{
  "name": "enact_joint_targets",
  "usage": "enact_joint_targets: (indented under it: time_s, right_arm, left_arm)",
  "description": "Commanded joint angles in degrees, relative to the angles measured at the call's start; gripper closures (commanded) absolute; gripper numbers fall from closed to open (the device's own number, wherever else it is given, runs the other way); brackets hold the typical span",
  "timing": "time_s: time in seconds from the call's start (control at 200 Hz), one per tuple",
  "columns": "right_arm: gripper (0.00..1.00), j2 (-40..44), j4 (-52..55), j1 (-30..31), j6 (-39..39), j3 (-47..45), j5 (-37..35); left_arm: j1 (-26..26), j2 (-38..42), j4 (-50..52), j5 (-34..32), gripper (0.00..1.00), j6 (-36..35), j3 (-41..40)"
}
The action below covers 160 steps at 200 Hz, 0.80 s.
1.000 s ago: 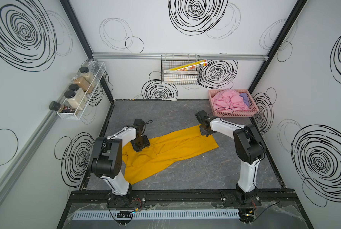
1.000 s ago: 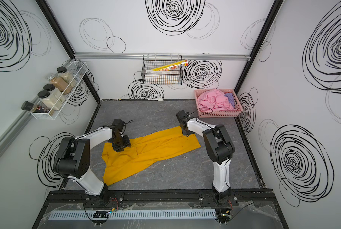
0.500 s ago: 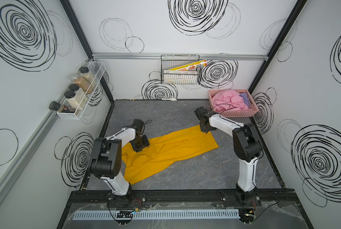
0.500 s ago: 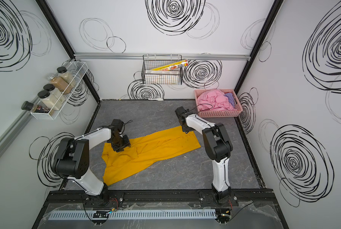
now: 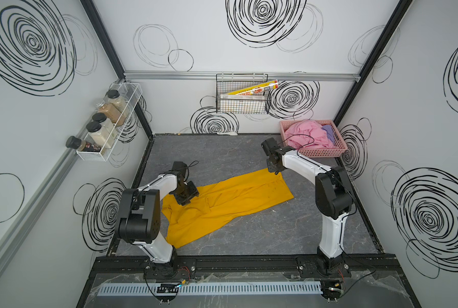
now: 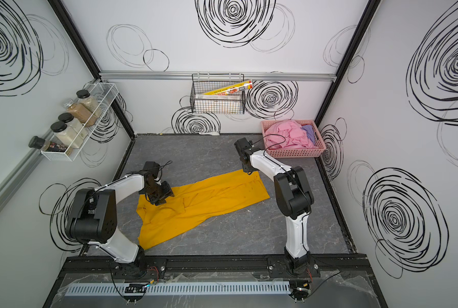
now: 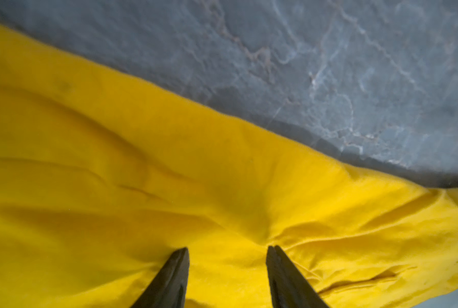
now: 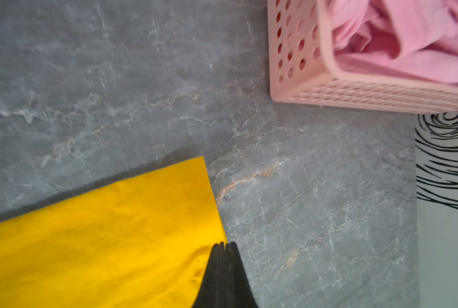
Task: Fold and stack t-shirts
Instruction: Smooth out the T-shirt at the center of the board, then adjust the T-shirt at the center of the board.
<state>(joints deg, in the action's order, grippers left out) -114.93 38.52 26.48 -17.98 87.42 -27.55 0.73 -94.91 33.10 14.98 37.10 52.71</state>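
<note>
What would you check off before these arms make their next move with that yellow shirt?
1. Yellow shirt lying on the table: ok.
2. Shirt smooth: not ok, creased and bunched at one end.
3. Right jaws shut on its edge: ok.
4. Left jaws gripping it: not ok, standing apart over the cloth.
5. Basket apart from the shirt: ok.
</note>
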Motion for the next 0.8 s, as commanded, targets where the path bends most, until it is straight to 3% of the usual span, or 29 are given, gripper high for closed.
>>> enact_joint_targets:
  time_s: [0.0,0.185,0.416,0.796]
  right_arm:
    - [1.0,-1.8,-2.1,-0.13,0.79,-2.29,1.97]
    - [1.0,-3.57,-3.89,-0.2,1.54,-4.17,3.15]
    - [1.0,-4.68,-4.75,-0.21,0.94,-7.2,5.73]
    - [1.0,5.97,-2.63,1.5,-3.15,-20.06,14.75]
  left_arm:
    - [0.89,1.2,1.55,1.72,0.46,1.29,-0.61]
    - [1.88,1.55,1.63,0.42,0.45,1.92,-1.38]
    - [2.69,-5.55,4.47,-3.98,0.46,3.52,2.19]
    - [2.04,-24.95,5.37,-4.39,0.46,8.06,24.15]
